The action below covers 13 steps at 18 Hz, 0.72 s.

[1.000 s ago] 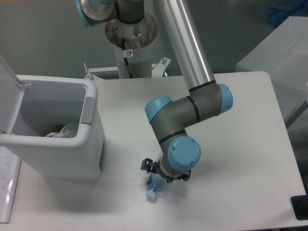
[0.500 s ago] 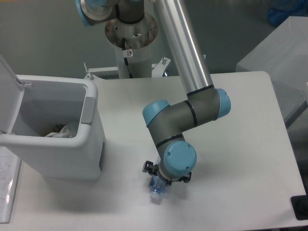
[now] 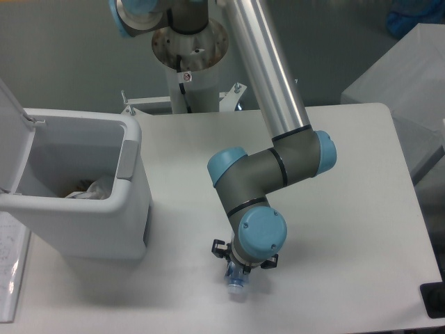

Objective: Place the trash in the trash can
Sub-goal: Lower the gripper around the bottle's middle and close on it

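Note:
The trash I can see is a crushed clear bluish plastic bottle (image 3: 235,280). Only its blue-capped end pokes out on the table near the front edge. The rest is hidden under my wrist. My gripper (image 3: 241,268) points straight down right over the bottle, and its black fingers stick out on both sides of the blue wrist joint, closing on the bottle. The trash can (image 3: 125,209), a pale grey-white bin, stands at the left with its lid flipped open. Something pale and crumpled (image 3: 90,189) lies inside it.
The robot's white base column (image 3: 189,69) stands behind the table's far edge. A grey box (image 3: 410,76) sits beyond the right side of the table. A paper sheet (image 3: 10,264) lies at the far left, beside the bin.
My wrist has shifted a little toward the front edge and lower over the bottle. The bottle's visible end now sits slightly further right, with less of it showing.

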Available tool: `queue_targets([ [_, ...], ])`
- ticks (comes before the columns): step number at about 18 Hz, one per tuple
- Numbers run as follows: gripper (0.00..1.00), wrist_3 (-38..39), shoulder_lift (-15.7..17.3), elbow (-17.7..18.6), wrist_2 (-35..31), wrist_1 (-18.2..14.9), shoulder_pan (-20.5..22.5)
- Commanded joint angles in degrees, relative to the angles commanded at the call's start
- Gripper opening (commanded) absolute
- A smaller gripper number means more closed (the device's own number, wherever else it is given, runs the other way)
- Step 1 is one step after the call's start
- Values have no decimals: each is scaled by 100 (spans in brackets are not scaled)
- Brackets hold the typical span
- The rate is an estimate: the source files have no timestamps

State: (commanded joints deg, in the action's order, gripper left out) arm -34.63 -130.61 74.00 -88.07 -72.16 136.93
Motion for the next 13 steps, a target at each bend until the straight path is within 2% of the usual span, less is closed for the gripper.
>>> queue_targets([
  [5, 43, -26, 386, -61, 105, -9, 17],
  [8, 43, -26, 597, -166, 430, 0, 105],
  [13, 44, -26, 958, -536, 1185, 26, 412],
])
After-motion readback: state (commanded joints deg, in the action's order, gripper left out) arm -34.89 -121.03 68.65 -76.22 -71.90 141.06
